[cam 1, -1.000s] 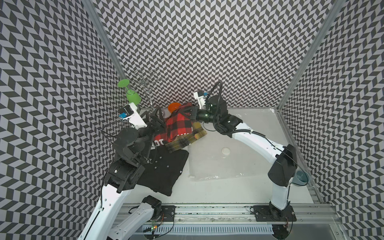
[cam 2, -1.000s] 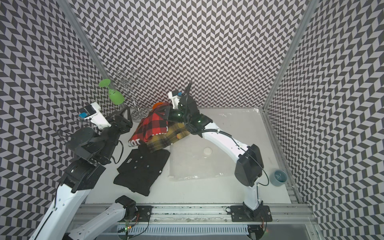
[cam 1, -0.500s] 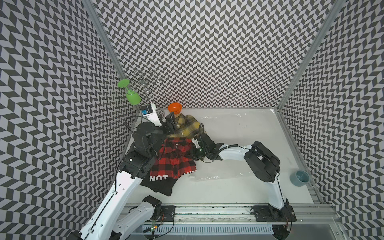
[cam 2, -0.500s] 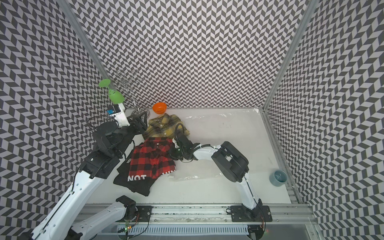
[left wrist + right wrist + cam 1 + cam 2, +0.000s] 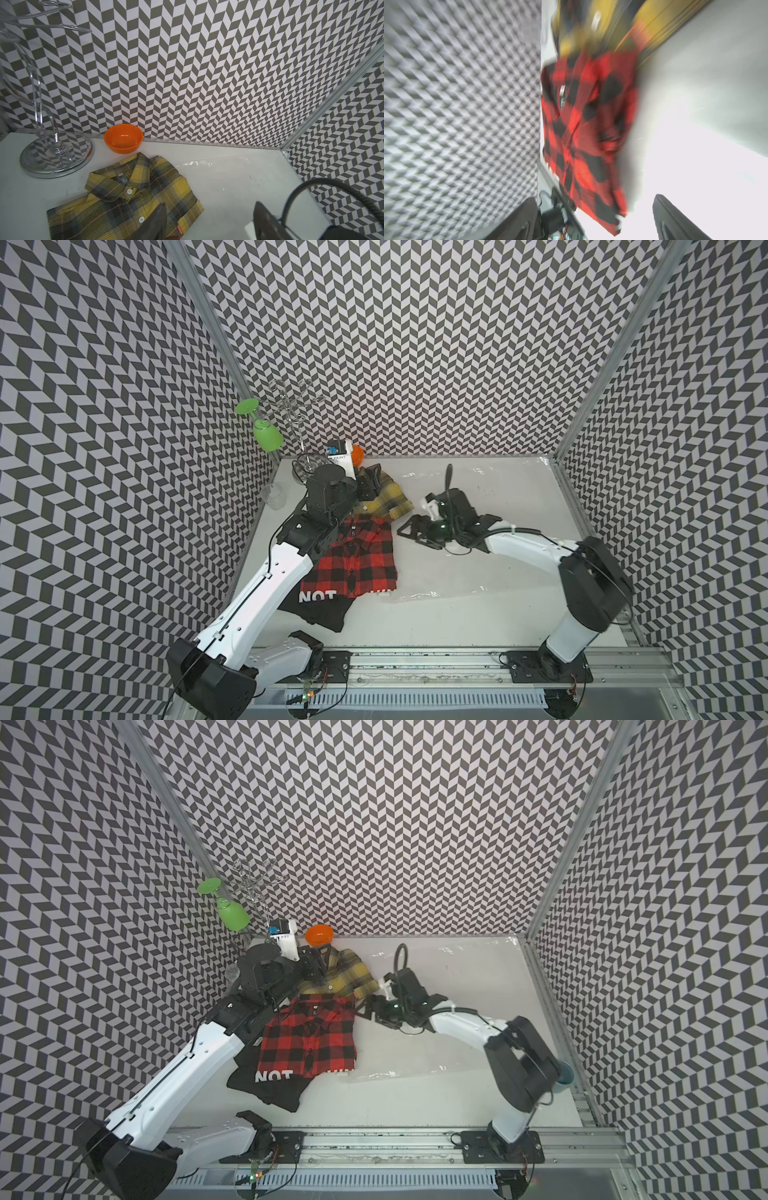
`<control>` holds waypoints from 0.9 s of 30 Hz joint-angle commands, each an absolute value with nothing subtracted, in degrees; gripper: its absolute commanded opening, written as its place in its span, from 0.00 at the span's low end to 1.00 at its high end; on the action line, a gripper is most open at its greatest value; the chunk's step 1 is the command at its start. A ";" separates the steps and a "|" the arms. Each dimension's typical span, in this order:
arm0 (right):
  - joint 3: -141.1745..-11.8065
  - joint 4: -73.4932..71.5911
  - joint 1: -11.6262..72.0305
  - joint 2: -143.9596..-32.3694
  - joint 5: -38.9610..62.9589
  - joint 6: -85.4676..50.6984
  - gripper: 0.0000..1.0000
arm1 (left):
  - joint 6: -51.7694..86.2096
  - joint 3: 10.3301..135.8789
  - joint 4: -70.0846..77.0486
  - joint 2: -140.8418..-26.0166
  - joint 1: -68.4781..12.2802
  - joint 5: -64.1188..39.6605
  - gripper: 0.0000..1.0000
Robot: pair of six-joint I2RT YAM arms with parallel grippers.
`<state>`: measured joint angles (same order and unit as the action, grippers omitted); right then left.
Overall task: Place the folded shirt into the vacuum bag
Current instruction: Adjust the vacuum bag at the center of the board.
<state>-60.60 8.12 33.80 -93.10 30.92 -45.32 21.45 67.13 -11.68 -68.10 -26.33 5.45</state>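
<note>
A folded red plaid shirt (image 5: 353,560) (image 5: 309,1040) lies flat on a black shirt (image 5: 320,610). Its right edge meets the left edge of the clear vacuum bag (image 5: 478,572) (image 5: 424,1056), spread on the table's middle; I cannot tell whether that edge is inside. My right gripper (image 5: 409,526) (image 5: 365,1009) stands open just right of the shirt's collar end, holding nothing. The blurred right wrist view shows the red shirt (image 5: 587,124) beyond the open right gripper (image 5: 593,218). My left gripper (image 5: 370,485) (image 5: 209,224) hangs open over a yellow plaid shirt (image 5: 124,197) (image 5: 386,499).
An orange bowl (image 5: 123,138) (image 5: 319,935) sits by the back wall. A wire glass rack (image 5: 56,158) holds a green wine glass (image 5: 268,435) at the back left, with a clear cup (image 5: 274,495) below. A blue cup (image 5: 565,1079) stands at the right edge.
The red shirt came down from the back onto the black shirt. My right gripper opened, let it go and drew back to the right. My left arm swung toward the middle.
</note>
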 commanded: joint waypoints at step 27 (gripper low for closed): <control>-21.30 22.26 17.44 -51.76 6.16 -66.43 0.97 | 26.77 49.50 7.84 -94.32 -42.52 -10.81 0.67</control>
